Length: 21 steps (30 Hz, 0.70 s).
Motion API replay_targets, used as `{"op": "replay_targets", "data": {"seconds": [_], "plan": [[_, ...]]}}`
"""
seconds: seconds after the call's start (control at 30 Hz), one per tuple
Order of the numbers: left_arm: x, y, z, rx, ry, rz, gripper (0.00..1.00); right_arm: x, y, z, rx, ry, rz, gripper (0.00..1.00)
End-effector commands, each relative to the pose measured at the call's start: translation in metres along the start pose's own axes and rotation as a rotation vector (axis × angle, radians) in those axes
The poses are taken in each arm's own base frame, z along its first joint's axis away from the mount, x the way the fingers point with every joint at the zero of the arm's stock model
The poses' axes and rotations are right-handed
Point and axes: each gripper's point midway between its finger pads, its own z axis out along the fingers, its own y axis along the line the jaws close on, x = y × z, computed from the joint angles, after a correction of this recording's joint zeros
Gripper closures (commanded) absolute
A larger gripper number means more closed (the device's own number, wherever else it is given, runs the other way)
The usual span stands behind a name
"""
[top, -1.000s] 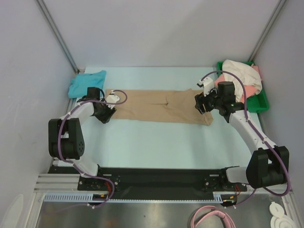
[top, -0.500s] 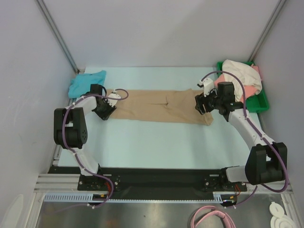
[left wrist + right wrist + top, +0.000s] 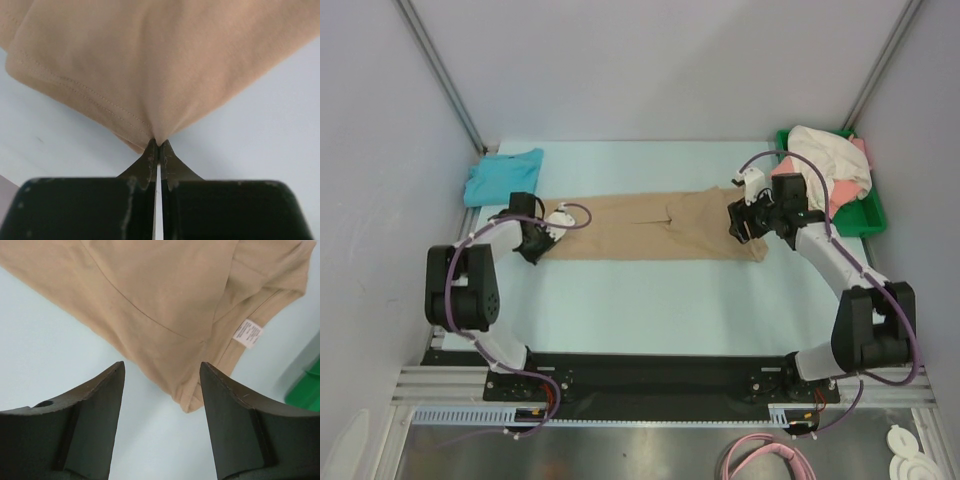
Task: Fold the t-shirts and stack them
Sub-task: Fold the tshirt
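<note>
A tan t-shirt (image 3: 650,225), folded into a long strip, lies across the middle of the table. My left gripper (image 3: 542,240) is at its near-left corner. In the left wrist view this gripper (image 3: 158,144) is shut on a pinch of the tan cloth (image 3: 160,60), which fans out from the tips. My right gripper (image 3: 740,225) is over the strip's right end. In the right wrist view it (image 3: 161,367) stands open, with the near-right corner of the tan t-shirt (image 3: 150,285) between its fingers and untouched. A white label (image 3: 248,333) shows at the collar.
A teal-blue t-shirt (image 3: 503,175) lies folded at the back left corner. A green tray (image 3: 868,212) at the back right holds a cream-white t-shirt (image 3: 830,155) and a coral-pink one (image 3: 861,150). The tray's edge (image 3: 307,390) shows in the right wrist view.
My left gripper has gone from open to shut on the tan shirt's near-left corner. The right gripper has shifted slightly and stays open.
</note>
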Motion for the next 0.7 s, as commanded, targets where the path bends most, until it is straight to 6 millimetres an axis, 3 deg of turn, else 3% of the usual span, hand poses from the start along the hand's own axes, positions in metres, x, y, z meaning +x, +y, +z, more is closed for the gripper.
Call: {"op": "replay_targets", "data": {"seconds": [0.0, 0.07, 0.1, 0.13, 0.23, 0.33, 0.5, 0.67], "plan": [[0.024, -0.043, -0.034, 0.082, 0.032, 0.03, 0.99, 0.02, -0.003, 0.02, -0.024, 0.104, 0.06, 0.34], [0.032, -0.068, -0.041, 0.128, 0.041, 0.064, 0.99, 0.026, -0.006, 0.03, -0.035, 0.145, 0.078, 0.34], [0.033, -0.072, -0.053, 0.119, 0.032, 0.078, 1.0, 0.044, -0.004, 0.041, -0.051, 0.212, 0.106, 0.34], [0.04, -0.085, -0.054, 0.137, 0.04, 0.094, 1.0, 0.047, -0.006, 0.045, -0.044, 0.228, 0.117, 0.33], [0.045, -0.101, -0.068, 0.134, 0.007, 0.116, 1.0, 0.061, -0.014, 0.058, -0.014, 0.285, 0.138, 0.31], [0.05, -0.113, -0.078, 0.141, -0.004, 0.136, 0.99, 0.06, -0.027, 0.064, 0.048, 0.287, 0.13, 0.3], [0.051, -0.126, -0.087, 0.155, -0.027, 0.157, 1.0, 0.04, -0.048, 0.068, 0.115, 0.262, 0.107, 0.3], [0.055, -0.137, -0.089, 0.183, -0.013, 0.179, 1.0, 0.044, -0.061, 0.078, 0.156, 0.289, 0.101, 0.3]]}}
